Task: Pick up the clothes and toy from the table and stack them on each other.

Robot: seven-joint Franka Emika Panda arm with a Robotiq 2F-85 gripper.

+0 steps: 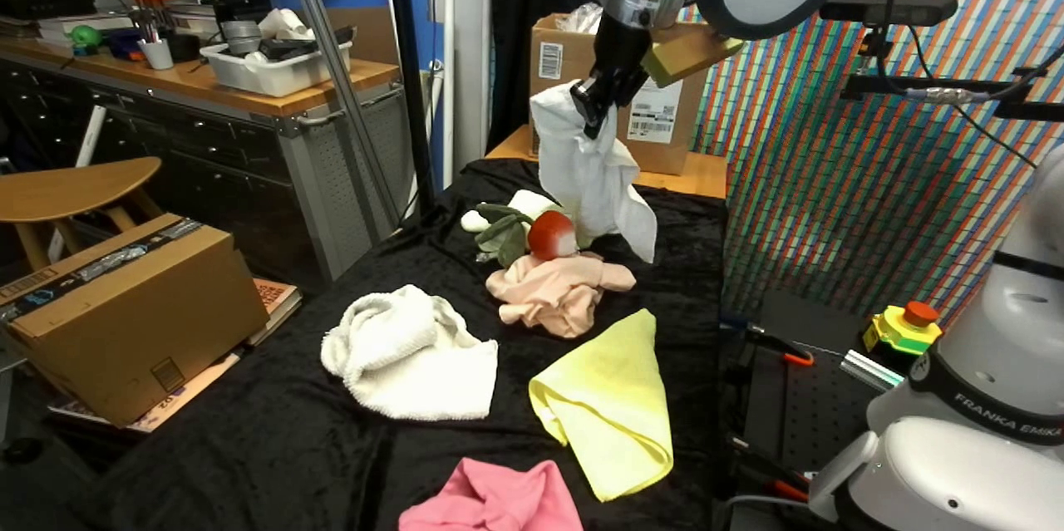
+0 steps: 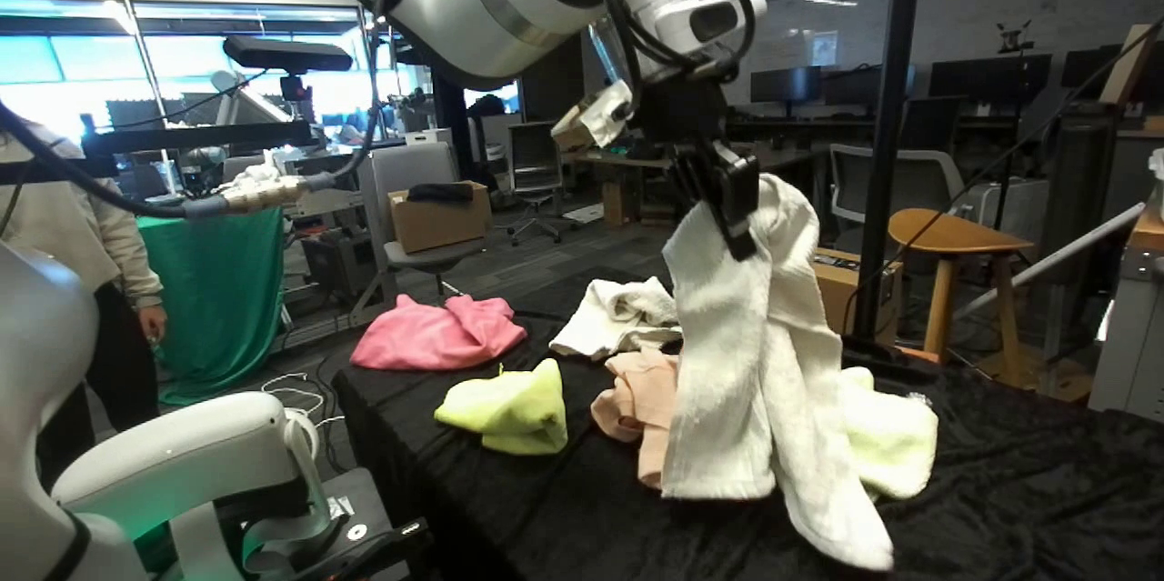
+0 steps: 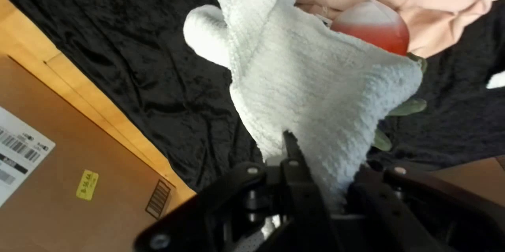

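Gripper, jaws narrow, w/ white towel pinched & hanging approx. 1 o'clock of red toy in an exterior view. On black table, rel. to toy: peach cloth adj. at 6; yellow cloth at 5; cream towel betw. 7 & 8; pink cloth at 6, well apart.

Over a black desk, a white cloth aloft
Hangs pinched near the top, in long folds, just beside a rounded red-and-white toy at the edge of a crumpled peach cloth. Has on the desk nearby a half-bunched cream cloth and a folded yellow cloth; well apart, a rumpled pink cloth. Partly hides a pale yellow-green cloth in an exterior view.
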